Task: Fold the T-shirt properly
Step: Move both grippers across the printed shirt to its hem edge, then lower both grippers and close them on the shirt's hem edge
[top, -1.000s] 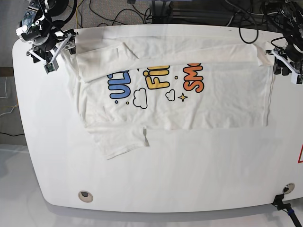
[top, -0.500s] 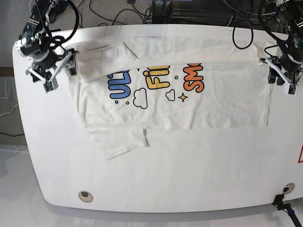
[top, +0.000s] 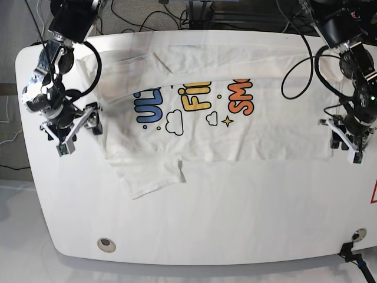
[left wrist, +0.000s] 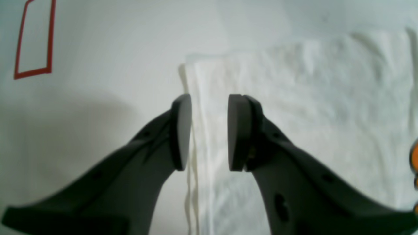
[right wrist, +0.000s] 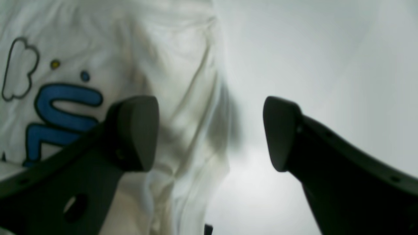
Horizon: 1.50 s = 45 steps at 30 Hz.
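Observation:
The white T-shirt (top: 265, 135) lies flat on the table with its blue, yellow and orange print facing up, its far part folded over and one sleeve (top: 147, 177) sticking out at the near left. My left gripper (top: 346, 147) hovers at the shirt's right edge. In the left wrist view its jaws (left wrist: 209, 130) stand a little apart astride that edge of the T-shirt (left wrist: 310, 98), holding nothing. My right gripper (top: 78, 134) is at the shirt's left edge. In the right wrist view it (right wrist: 209, 133) is wide open over the rumpled edge of the T-shirt (right wrist: 183, 65), beside the blue letters.
The white table (top: 235, 224) has a round hole (top: 106, 243) near its front left and a red outlined mark (top: 374, 194) at its right edge, the mark (left wrist: 32, 39) also showing in the left wrist view. Cables (top: 147, 17) lie behind the table. A black fitting (top: 353, 253) sits at the front right corner.
Both grippers have come from the shirt's far corners toward the near side along its left and right edges. The far right corner of the cloth now lies flatter.

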### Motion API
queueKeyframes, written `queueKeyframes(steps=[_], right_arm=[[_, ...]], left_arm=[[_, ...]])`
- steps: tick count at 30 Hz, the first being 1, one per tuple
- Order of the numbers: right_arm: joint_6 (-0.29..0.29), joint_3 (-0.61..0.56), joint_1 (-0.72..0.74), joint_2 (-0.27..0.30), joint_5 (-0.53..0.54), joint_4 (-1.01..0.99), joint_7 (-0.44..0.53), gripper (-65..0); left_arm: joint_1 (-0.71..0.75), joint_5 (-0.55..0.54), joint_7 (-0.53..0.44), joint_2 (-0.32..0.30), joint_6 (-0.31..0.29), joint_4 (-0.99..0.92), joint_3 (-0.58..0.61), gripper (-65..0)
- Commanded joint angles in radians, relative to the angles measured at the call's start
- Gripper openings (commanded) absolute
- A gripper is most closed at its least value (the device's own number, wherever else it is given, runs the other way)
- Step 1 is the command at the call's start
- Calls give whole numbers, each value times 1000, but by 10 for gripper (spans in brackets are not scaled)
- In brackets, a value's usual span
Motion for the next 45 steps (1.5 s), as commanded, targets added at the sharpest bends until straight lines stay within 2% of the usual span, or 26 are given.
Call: queueKeyframes(steps=[1, 6, 10, 12, 16, 19, 24, 31, 34, 45], right_arm=[[1, 1, 60, 23, 11, -35, 35, -185], [1, -88, 161, 41, 11, -181, 96, -185], [0, -127, 218, 46, 10, -299, 171, -185], [0, -129, 245, 46, -21, -359, 204, -185], [1, -134, 305, 36, -151, -463, 259, -185], [1, -135, 331, 36, -155, -523, 288, -184], [1, -135, 359, 39, -161, -629, 351, -182], [1, -186, 356, 35, -155, -657, 362, -184], [1, -195, 354, 10, -155, -655, 357, -184], [1, -195, 354, -10, -156, -655, 357, -185]], left_arm=[[-83, 1, -45, -22, 2, -70, -4, -471], [-161, 64, -111, -22, 0, -221, 11, -471], [-191, 68, -208, -55, 0, -342, 68, -471], [-212, 68, -249, -57, 0, -408, 73, -471], [-247, 68, -300, -83, 0, -511, 73, -471], [-263, 68, -364, -100, 0, -589, 73, -469], [-281, 68, -418, -114, 0, -690, 74, -469], [-286, 68, -505, -132, 0, -753, 74, -469], [-286, 68, -544, -132, 5, -759, 74, -469], [-286, 68, -553, -135, 8, -787, 73, -469]])
